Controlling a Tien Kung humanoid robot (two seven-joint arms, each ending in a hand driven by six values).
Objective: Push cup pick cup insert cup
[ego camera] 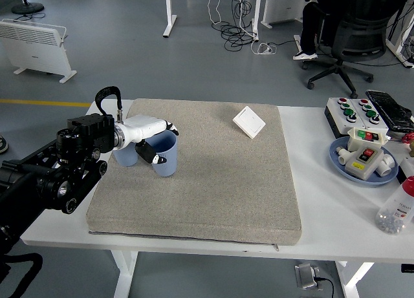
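Here the left hand [150,138] grips an upright blue cup [165,158], mouth up.

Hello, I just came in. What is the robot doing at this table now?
The robot's left hand grips a blue cup at its rim, with fingers around the outside of the wall. The cup stands upright on the grey mat, near the mat's left edge. A second blue cup sits right beside it, partly hidden under the hand. The cups are not yet nested. The right arm is not in view. A white switch plate lies at the mat's far side.
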